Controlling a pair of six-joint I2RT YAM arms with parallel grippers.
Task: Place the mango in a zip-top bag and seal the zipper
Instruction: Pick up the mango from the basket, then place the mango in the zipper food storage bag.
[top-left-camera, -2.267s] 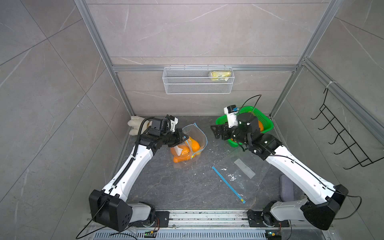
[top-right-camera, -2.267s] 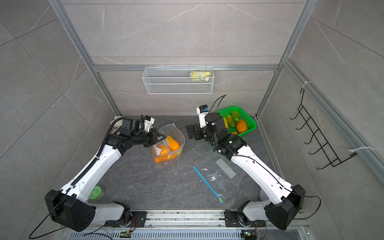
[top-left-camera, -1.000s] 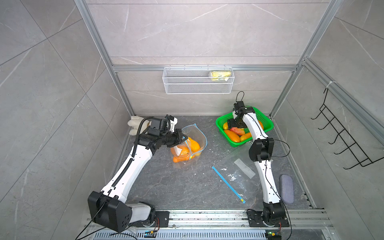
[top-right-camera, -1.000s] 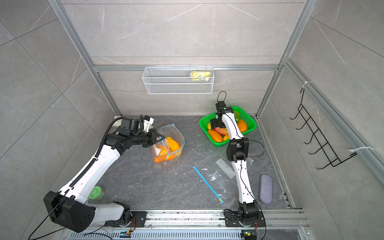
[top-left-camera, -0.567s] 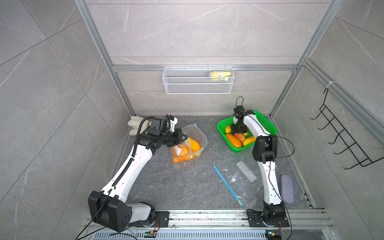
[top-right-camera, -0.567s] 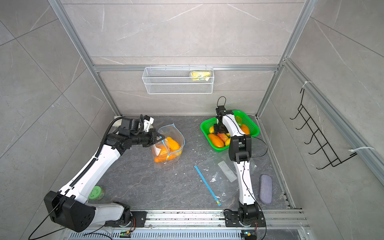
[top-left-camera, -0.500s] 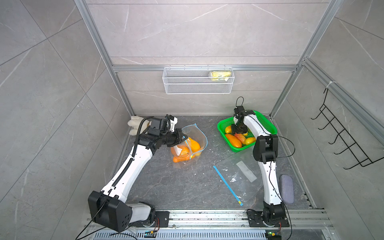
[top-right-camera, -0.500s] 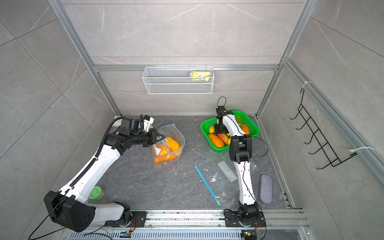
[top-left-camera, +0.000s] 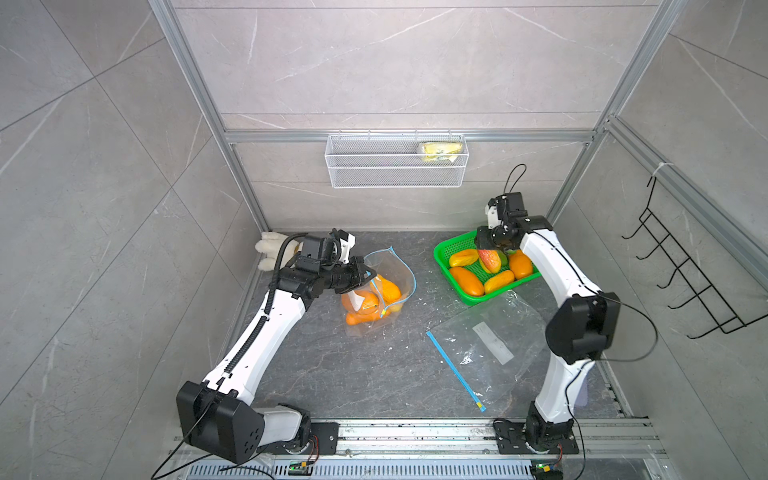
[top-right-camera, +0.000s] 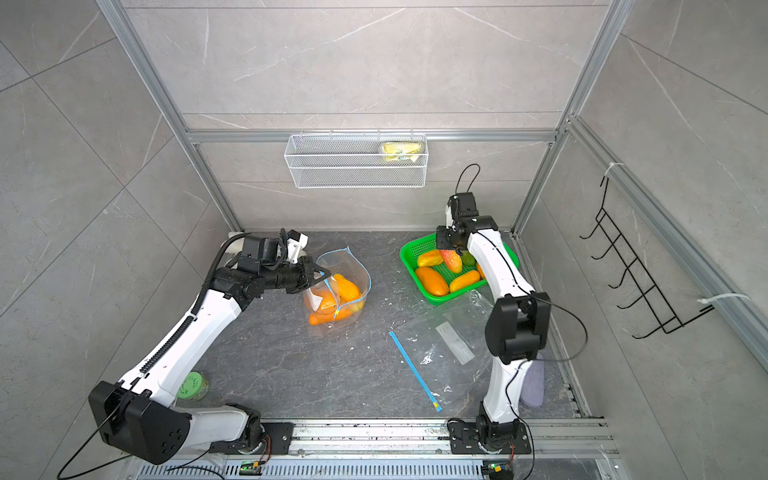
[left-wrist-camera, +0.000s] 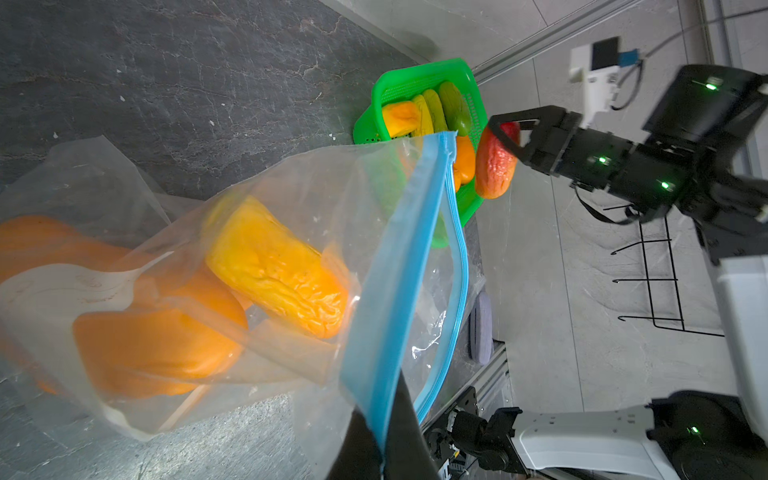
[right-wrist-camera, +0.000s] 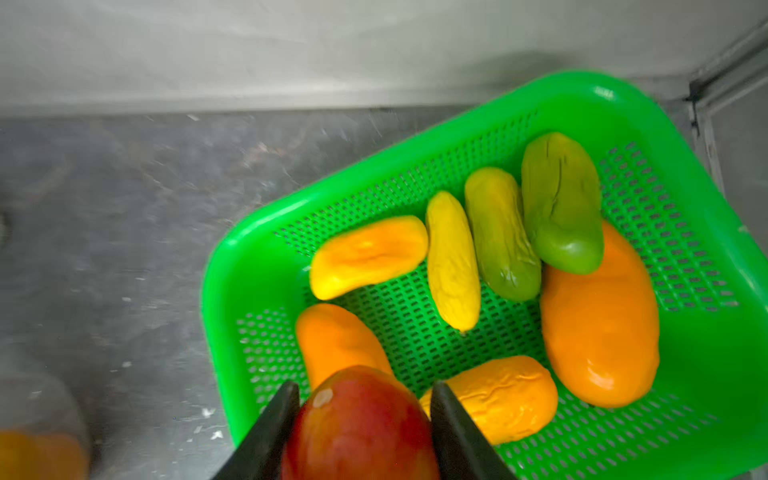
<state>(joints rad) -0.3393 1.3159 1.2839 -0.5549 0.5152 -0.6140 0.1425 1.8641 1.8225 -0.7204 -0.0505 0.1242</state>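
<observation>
Dark stone tabletop (top-left-camera: 353, 374), grey tiled walls all round. Nearest, a spare bag (top-left-camera: 515, 324) lay flat. Mid-table, my left gripper (top-left-camera: 368, 276) was pinched tight on the rim of the zip-top bag (top-left-camera: 392, 268); its mouth gaped, orange mangoes (top-left-camera: 365, 309) inside. Farther back, my right gripper (top-left-camera: 492, 250) clamped the red mango (top-left-camera: 489, 262) over the green basket (top-left-camera: 442, 254). Wire shelf (top-left-camera: 395, 174) hung on the back wall.
</observation>
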